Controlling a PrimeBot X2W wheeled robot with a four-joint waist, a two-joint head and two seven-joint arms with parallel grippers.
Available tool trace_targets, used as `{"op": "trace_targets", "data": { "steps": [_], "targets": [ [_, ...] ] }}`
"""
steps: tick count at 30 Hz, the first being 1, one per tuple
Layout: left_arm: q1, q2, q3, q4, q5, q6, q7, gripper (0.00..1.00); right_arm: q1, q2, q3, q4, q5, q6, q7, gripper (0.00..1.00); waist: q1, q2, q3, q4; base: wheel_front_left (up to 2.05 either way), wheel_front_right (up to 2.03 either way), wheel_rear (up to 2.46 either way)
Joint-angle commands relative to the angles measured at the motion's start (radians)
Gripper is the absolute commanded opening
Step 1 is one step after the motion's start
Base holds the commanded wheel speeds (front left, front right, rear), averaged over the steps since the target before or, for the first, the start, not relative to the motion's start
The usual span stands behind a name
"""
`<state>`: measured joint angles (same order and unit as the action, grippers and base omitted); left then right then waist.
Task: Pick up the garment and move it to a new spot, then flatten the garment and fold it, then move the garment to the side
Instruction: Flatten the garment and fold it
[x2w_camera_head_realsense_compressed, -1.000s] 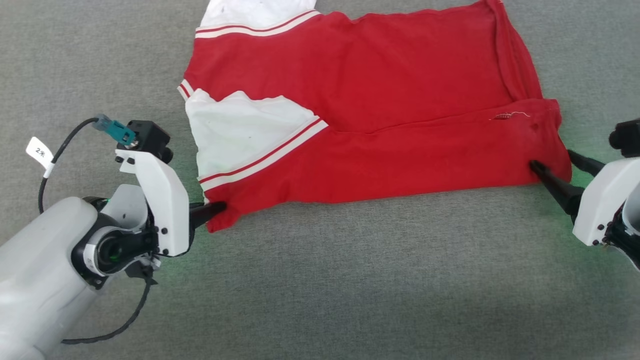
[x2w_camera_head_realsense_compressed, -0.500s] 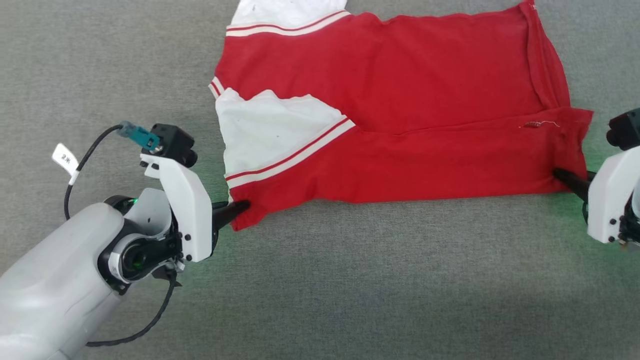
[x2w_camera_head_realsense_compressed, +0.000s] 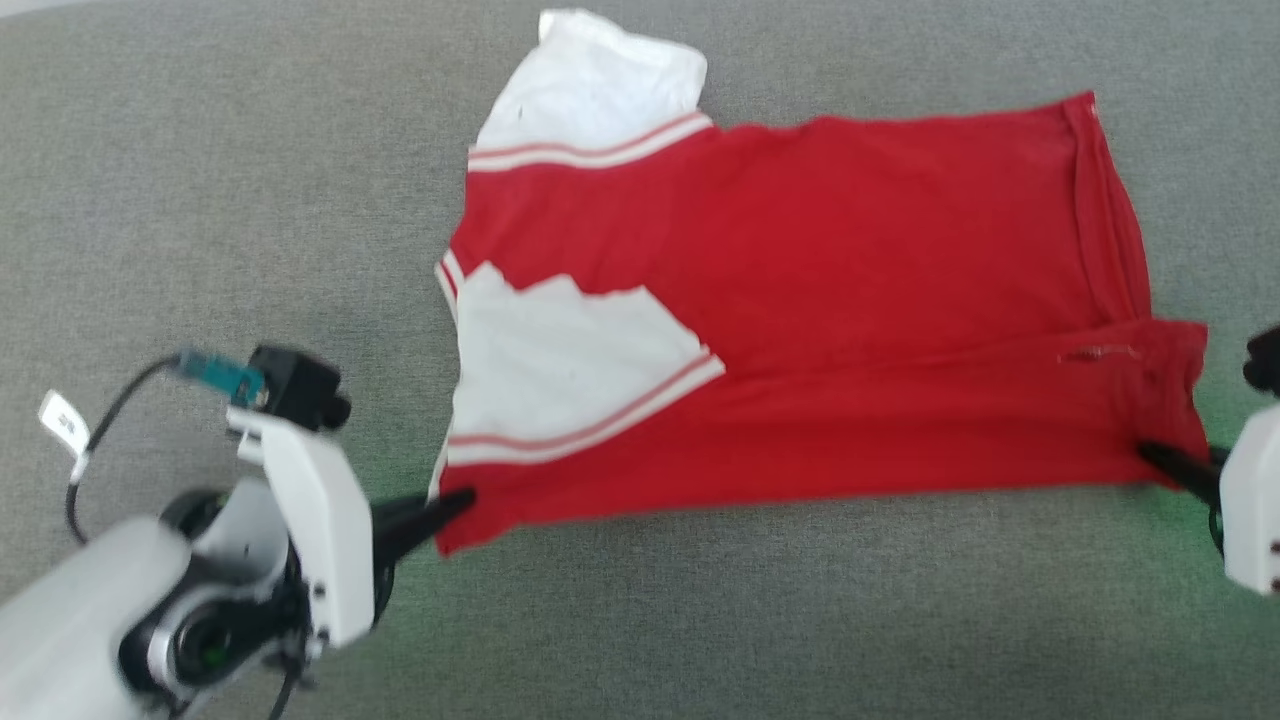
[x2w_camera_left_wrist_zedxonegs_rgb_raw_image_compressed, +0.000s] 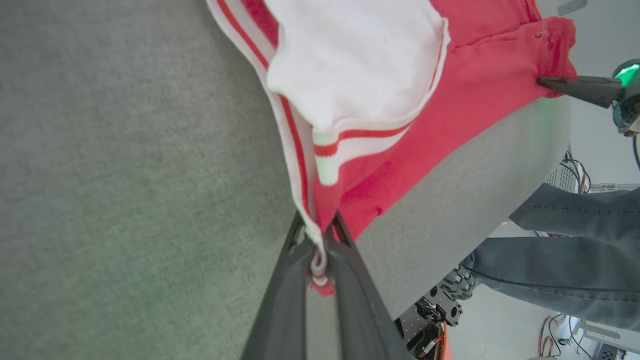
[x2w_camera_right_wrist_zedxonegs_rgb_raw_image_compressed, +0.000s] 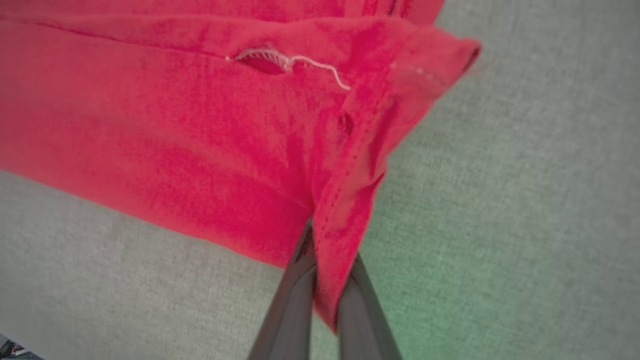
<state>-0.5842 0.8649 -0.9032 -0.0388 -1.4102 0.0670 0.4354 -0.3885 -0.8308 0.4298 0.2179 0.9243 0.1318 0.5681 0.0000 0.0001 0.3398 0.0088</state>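
Left gripper (x2w_camera_head_realsense_compressed: 458, 498): fingers pinched together on the garment's (x2w_camera_head_realsense_compressed: 850, 290) near-left corner. The left wrist view (x2w_camera_left_wrist_zedxonegs_rgb_raw_image_compressed: 318, 227) shows the white-and-red striped trim (x2w_camera_left_wrist_zedxonegs_rgb_raw_image_compressed: 292, 135) clamped between the two fingers, with a bit of the trim poking out behind the tips.

Right gripper (x2w_camera_head_realsense_compressed: 1152, 456): closed on the near-right corner. In the right wrist view (x2w_camera_right_wrist_zedxonegs_rgb_raw_image_compressed: 327, 235) the stitched red hem is nipped between the fingers.

Garment lies spread on the grey fabric surface (x2w_camera_head_realsense_compressed: 700, 620), its near edge running between the two grippers. There's a white panel (x2w_camera_head_realsense_compressed: 560, 370) at the near left and another (x2w_camera_head_realsense_compressed: 600, 85) at the far left. The head view is motion-blurred.

Writing: white tag (x2w_camera_head_realsense_compressed: 62, 425) on the left arm's cable has print that's too blurred to read. A teal connector (x2w_camera_head_realsense_compressed: 215, 370) sits beside the wrist camera.

Per-view extras:
- Right wrist view: loose white thread (x2w_camera_right_wrist_zedxonegs_rgb_raw_image_compressed: 320, 67) trailing from a small slit in the red fabric, and a small hole (x2w_camera_right_wrist_zedxonegs_rgb_raw_image_compressed: 345, 122) near the hem.
- Left wrist view: right gripper's tip (x2w_camera_left_wrist_zedxonegs_rgb_raw_image_compressed: 546, 81) on the far red corner, a person's legs in jeans (x2w_camera_left_wrist_zedxonegs_rgb_raw_image_compressed: 575, 260) past the surface edge, and cables on the floor.
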Motion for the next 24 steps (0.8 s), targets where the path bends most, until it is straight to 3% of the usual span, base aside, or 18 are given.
{"op": "trace_targets", "data": {
  "steps": [1,6,8,9,10,11,12,20,24],
  "targets": [
    [0.031,0.021,0.002,-0.028,0.001,0.013,-0.015,0.0,0.038,-0.009,-0.013,-0.019,0.008,-0.002,0.009,0.0,0.0,-0.0001,-0.001,0.0,0.0,0.0,0.0],
    [0.096,0.048,0.007,-0.099,-0.005,0.041,-0.061,0.0,0.128,0.001,-0.097,-0.085,-0.011,-0.002,0.001,0.0,0.0,-0.0001,0.0,0.002,0.0,0.0,0.0],
    [0.106,0.049,0.013,-0.107,-0.002,0.047,-0.084,0.0,0.151,0.013,-0.133,-0.106,-0.028,-0.002,-0.013,0.42,0.0,-0.0001,0.001,0.003,0.0,0.0,0.0],
    [0.11,0.048,0.017,-0.107,0.003,0.05,-0.097,0.28,0.158,0.022,-0.149,-0.115,-0.039,-0.002,-0.023,0.82,0.0,-0.0001,0.0,0.003,0.0,0.0,0.0],
    [0.117,0.045,0.021,-0.105,0.004,0.055,-0.108,0.44,0.165,0.033,-0.169,-0.123,-0.051,-0.002,-0.033,1.0,0.0,-0.0001,0.0,0.002,0.0,0.0,0.0],
    [0.121,0.044,0.023,-0.105,0.009,0.054,-0.12,0.64,0.17,0.044,-0.189,-0.131,-0.066,-0.002,-0.046,1.0,0.0,-0.0001,0.0,0.001,0.0,0.0,0.0],
    [0.122,0.044,0.028,-0.103,0.014,0.054,-0.135,0.96,0.174,0.056,-0.206,-0.139,-0.08,-0.002,-0.059,1.0,0.0,-0.0001,-0.002,0.0,0.0,0.0,0.0],
    [0.092,0.053,0.11,-0.059,0.055,0.08,-0.283,1.0,0.167,0.168,-0.318,-0.208,-0.212,-0.001,-0.226,1.0,0.0,-0.0001,0.006,-0.02,0.0,0.0,0.0],
    [0.027,0.007,0.15,0.022,0.116,0.099,-0.377,1.0,0.14,0.258,-0.35,-0.23,-0.303,-0.001,-0.35,1.0,0.0,-0.0001,0.022,-0.046,0.0,0.0,0.0]
  ]
}}
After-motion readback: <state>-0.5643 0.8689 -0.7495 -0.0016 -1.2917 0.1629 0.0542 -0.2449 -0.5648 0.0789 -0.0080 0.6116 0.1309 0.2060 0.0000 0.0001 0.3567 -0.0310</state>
